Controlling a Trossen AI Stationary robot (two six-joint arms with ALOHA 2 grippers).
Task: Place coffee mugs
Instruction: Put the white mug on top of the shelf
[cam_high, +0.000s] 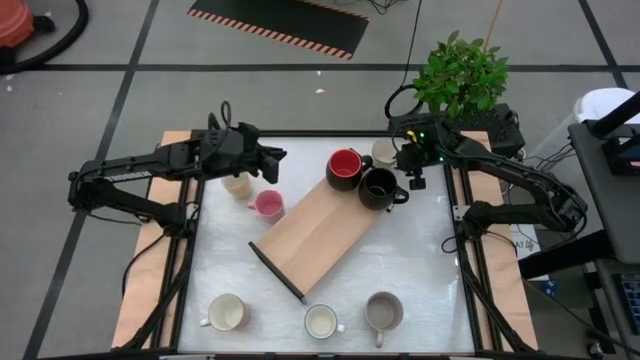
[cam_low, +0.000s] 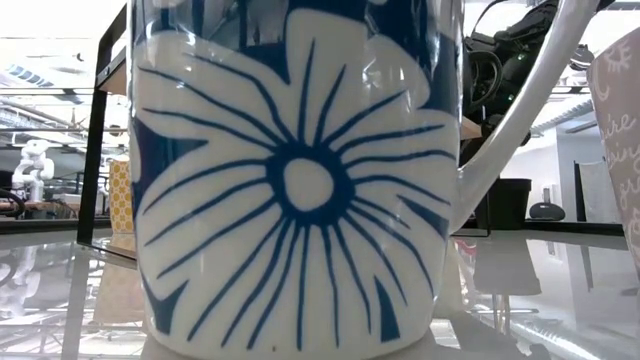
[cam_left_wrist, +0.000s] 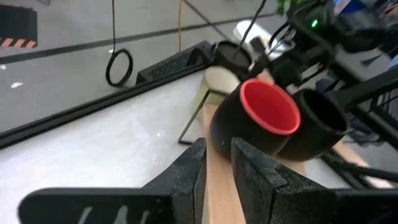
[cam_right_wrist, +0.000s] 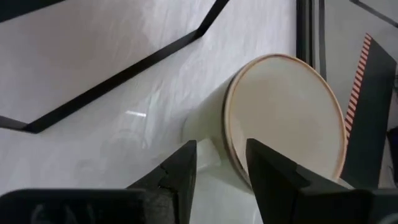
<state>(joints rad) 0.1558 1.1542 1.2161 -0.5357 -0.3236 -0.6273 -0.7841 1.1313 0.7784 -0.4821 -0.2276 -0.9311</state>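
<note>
Wooden board (cam_high: 320, 232) diagonal on white surface (cam_high: 420, 270).
Red-lined dark mug (cam_high: 345, 168) and black mug (cam_high: 380, 187) on board's far end, touching.
Cream mug (cam_high: 384, 152) at far edge, just behind them; right end effector (cam_right_wrist: 221, 163) at its rim, fingers spread, nothing pinched.
Left end effector (cam_left_wrist: 217, 163) empty, fingers narrowly parted, above cream mug (cam_high: 238, 183); pink mug (cam_high: 267, 205) beside.
Near edge: white mug (cam_high: 226, 313), white mug (cam_high: 321, 322), grey mug (cam_high: 384, 311).
Plant (cam_high: 462, 72) beyond surface.
</note>
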